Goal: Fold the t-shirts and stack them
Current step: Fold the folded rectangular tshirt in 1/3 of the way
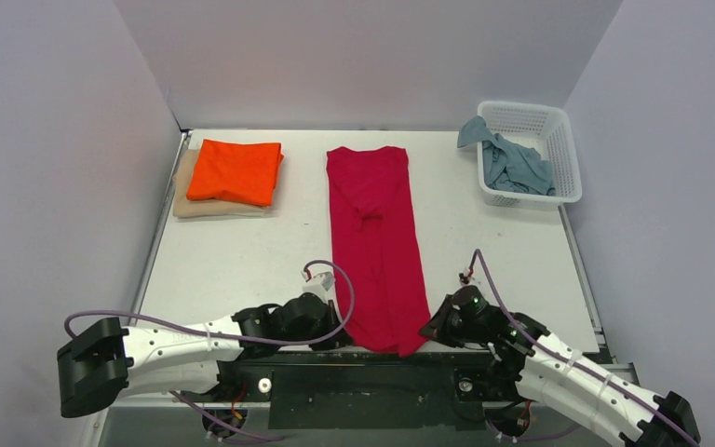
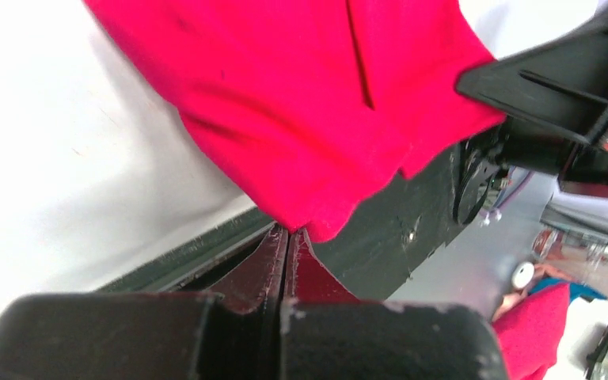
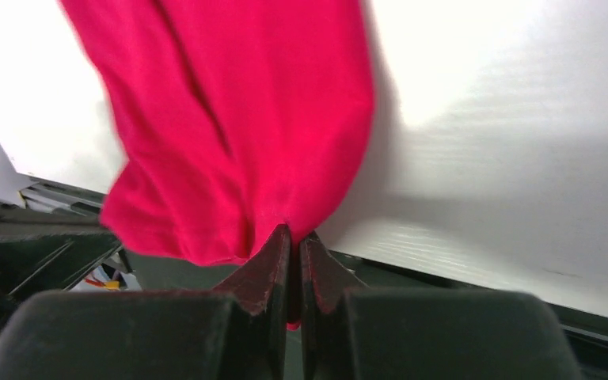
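Observation:
The crimson red t-shirt (image 1: 377,244) lies as a long narrow strip down the middle of the table, sleeves folded in, its hem hanging at the near edge. My left gripper (image 1: 339,331) is shut on the hem's left corner (image 2: 317,222), and my right gripper (image 1: 425,330) is shut on its right corner (image 3: 285,214), red cloth pinched between both pairs of fingers. A folded bright orange t-shirt (image 1: 235,171) rests on a folded pale beige t-shirt (image 1: 186,197) at the back left. The dusty grey-blue t-shirt (image 1: 512,160) lies crumpled in the basket, partly spilling over its rim.
The white lattice basket (image 1: 564,149) stands at the back right against the wall. Grey walls close in the table on three sides. The black mounting rail (image 1: 372,368) with both arm bases runs along the near edge.

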`<action>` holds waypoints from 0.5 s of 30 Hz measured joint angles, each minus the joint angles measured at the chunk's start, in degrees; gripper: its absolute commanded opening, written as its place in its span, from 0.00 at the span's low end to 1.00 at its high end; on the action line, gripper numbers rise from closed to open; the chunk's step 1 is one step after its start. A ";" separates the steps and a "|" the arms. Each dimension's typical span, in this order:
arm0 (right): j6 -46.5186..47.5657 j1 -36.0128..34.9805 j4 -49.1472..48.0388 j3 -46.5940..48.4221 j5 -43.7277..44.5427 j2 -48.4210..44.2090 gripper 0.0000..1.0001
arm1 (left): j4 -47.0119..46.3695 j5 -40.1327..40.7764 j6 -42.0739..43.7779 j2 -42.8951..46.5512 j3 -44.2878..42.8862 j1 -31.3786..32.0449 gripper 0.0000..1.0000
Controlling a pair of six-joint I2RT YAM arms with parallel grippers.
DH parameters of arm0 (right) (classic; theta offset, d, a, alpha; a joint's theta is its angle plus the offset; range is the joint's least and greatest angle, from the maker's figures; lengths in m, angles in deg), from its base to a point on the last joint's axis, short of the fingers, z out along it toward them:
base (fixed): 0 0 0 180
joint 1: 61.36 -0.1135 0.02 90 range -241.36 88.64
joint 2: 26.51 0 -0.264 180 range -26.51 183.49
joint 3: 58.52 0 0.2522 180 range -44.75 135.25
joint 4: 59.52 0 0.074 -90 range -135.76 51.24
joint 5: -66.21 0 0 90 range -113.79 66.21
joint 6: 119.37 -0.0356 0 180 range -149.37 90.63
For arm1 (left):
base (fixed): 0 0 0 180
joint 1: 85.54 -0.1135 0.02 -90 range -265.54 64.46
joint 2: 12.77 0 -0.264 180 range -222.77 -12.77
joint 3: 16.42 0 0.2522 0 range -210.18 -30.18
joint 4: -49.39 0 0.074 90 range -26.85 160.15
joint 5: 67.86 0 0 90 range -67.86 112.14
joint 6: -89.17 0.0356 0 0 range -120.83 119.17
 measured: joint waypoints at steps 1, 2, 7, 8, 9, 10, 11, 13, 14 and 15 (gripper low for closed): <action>0.52 0.07 0.11 1.88 0.68 1.25 0.00 | -0.04 -0.09 0.44 0.04 -0.11 -1.18 0.00; 1.29 0.17 0.13 4.04 1.44 2.95 0.00 | -0.04 -0.35 0.94 0.04 -0.26 -2.67 0.00; 6.49 3.56 -1.42 14.27 3.74 13.00 0.00 | -0.04 -2.03 5.09 -0.02 -2.86 -12.87 0.00; 7.56 4.79 -2.08 16.11 4.04 15.45 0.00 | -0.09 -2.64 6.34 -0.28 -4.04 -15.12 0.00; 8.66 5.86 -2.75 17.81 4.22 18.01 0.00 | -0.26 -3.43 7.34 -0.85 -5.35 -17.05 0.00; 9.73 6.69 -3.23 19.41 4.42 20.35 0.00 | -0.52 -3.98 8.31 -1.57 -6.51 -18.49 0.00; 10.86 7.41 -3.63 20.90 4.50 22.60 0.00 | -0.83 -5.07 9.62 -3.04 -8.35 -20.59 0.00; 12.92 8.72 -4.00 24.00 4.57 26.88 0.00 | -1.42 -6.80 11.61 -6.03 -11.10 -23.43 0.00; 13.90 9.33 -4.22 25.66 4.55 29.00 0.00 | -1.81 -7.78 12.63 -7.67 -12.41 -24.83 0.00; 14.82 9.99 -4.63 27.21 4.52 31.08 0.00 | -2.25 -8.74 13.55 -9.40 -13.53 -26.21 0.00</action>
